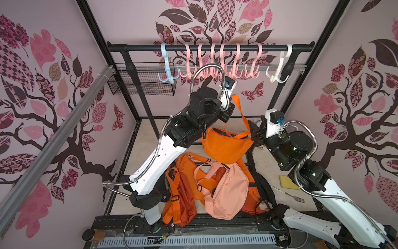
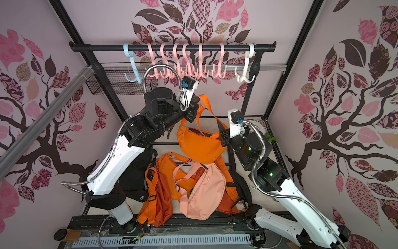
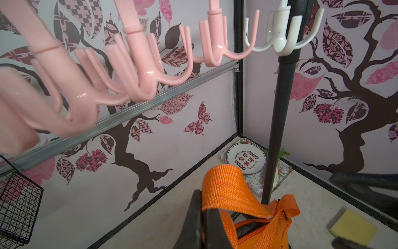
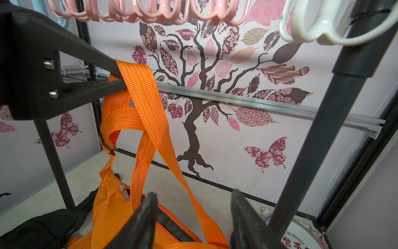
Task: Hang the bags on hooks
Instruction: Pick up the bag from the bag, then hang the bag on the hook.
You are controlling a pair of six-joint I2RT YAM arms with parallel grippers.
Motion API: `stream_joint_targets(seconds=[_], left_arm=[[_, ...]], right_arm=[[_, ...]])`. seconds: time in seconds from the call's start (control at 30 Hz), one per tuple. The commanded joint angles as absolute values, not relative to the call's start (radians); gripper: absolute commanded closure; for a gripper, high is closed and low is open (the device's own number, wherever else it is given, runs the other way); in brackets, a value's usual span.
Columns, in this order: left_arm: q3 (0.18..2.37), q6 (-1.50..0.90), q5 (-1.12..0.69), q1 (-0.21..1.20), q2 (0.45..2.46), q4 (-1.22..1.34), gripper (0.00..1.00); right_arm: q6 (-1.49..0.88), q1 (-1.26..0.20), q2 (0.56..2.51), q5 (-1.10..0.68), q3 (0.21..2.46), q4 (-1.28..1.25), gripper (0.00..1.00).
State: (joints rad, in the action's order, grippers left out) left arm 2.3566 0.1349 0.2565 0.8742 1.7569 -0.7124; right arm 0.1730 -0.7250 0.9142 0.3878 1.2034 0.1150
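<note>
An orange bag (image 1: 226,146) (image 2: 200,146) hangs in the air by its orange strap (image 1: 239,107) (image 3: 224,185). My left gripper (image 1: 232,98) (image 3: 202,194) is shut on the top of that strap, just below the row of pink hooks (image 1: 215,73) (image 3: 146,71) on the black rail (image 1: 211,47). A white hook (image 1: 277,75) (image 4: 318,28) hangs at the rail's right end, a blue hook (image 1: 168,75) at its left. My right gripper (image 1: 254,131) (image 4: 195,192) stands open at the bag's right end; one strap length runs between its jaws unpinched.
A peach bag (image 1: 228,191) and orange backpacks (image 1: 183,194) lie piled on the floor below. A wire basket (image 1: 142,82) hangs at the back left. A plate (image 3: 245,159) sits in the back right corner by the rack's post (image 3: 280,120). A yellow sponge (image 1: 288,181) and fork (image 1: 295,197) lie right.
</note>
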Motion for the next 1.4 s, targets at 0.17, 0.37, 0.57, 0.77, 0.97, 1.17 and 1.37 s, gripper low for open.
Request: stream_joint_targets(seconds=[0.17,0.37,0.57,0.77,0.97,1.17,1.37], left_arm=[[2.397,0.120,0.236,0.878,1.740,-0.726,1.00],[2.388,0.119,0.229,0.881,1.719,-0.740,1.00],[2.357,0.125,0.231,0.881,1.692,-0.735,1.00],[2.363,0.125,0.223,0.881,1.687,-0.739,1.00],[2.380,0.114,0.209,0.881,1.702,-0.752,1.00],[2.483,0.097,0.215,0.880,1.783,-0.766,1.00],[2.639,0.029,0.181,0.879,1.908,-0.724,1.00]], right_arm=[[0.248,-0.722,1.018,0.401,1.199,0.044,0.11],[0.276,-0.685,1.066,0.473,1.185,-0.078,0.11],[0.271,-0.662,1.108,0.428,1.207,-0.073,0.44],[0.264,-0.658,1.078,0.381,1.170,-0.089,0.79],[0.226,-0.656,1.034,0.318,1.194,-0.033,1.00],[0.134,-0.656,0.962,0.418,1.307,0.085,1.00],[0.096,-0.657,1.026,0.523,1.579,0.223,1.00]])
